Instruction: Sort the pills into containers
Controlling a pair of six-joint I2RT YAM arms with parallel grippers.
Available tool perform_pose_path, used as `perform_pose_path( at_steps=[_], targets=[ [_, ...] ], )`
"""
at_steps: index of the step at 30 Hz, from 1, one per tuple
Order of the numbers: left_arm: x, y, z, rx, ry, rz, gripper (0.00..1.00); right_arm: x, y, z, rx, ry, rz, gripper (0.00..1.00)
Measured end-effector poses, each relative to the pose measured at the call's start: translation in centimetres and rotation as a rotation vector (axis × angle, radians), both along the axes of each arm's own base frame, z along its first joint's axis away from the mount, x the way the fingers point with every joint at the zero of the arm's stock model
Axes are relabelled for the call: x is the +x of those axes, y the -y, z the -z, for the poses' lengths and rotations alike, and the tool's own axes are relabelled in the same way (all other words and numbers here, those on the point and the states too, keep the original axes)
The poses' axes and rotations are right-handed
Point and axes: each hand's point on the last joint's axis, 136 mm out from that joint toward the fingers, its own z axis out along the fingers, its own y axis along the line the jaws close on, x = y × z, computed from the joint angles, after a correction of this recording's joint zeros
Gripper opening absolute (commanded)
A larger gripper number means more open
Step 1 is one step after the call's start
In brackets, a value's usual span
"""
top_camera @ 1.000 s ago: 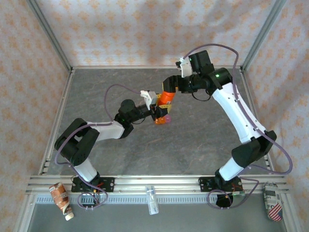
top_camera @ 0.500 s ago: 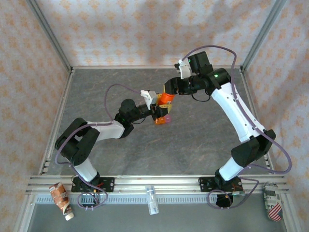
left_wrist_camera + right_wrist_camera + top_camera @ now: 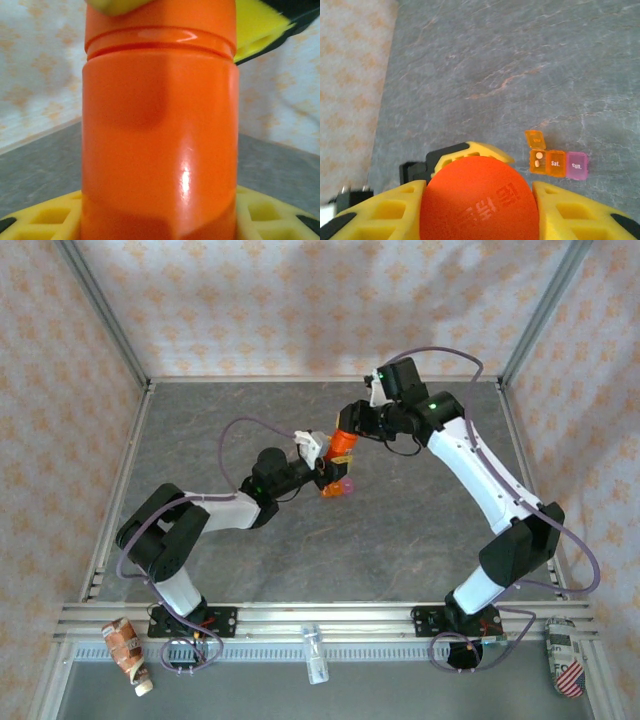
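The right gripper has its two yellow fingers pressed against both sides of a round orange-red cap, so its jaws are closed on this cap from above. The cap sits on an orange cylindrical bottle, which is held upright. The left gripper grips the body of the bottle low down, with one yellow pad touching it on each side. Seen from above, both arms meet at the bottle a little behind the middle of the grey table. The left arm comes from the left side and the right arm from behind and from the right. The pill box lies flat on the table just beside the bottle, toward the near edge, and no finger touches it. Its orange part carries the word "Sat.". At the end far from the pink part a small lid stands open, with two pale pills lying in the opening. The pink part, marked "Sun.", is joined to the orange one and looks closed.
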Motion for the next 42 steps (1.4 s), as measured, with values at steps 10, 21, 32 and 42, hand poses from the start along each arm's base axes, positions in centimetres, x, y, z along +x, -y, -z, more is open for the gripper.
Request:
perform_pose_path(
  at_steps=[10,21,32,42],
  targets=[
    [1.8,-1.8,2.4,0.203,0.095,-0.302,0.00,1.7,-0.6,2.5,0.036,-0.062,0.214,0.36],
    [2.2,-1.7,1.4,0.161,0.133,-0.347,0.00,2.0,-1.4,3.1,0.039,-0.104,0.208,0.76],
    [2.8,-2.4,-0.4,-0.010,0.075,-0.208,0.00,1.3,3.1,-3.5,0.105,0.023,0.190,0.81],
    [0.2,-0.5,-0.9,-0.110,-0.037,0.087,0.00,-1.1,3.2,-6.0,0.000,0.174,-0.057,0.79]
  ],
)
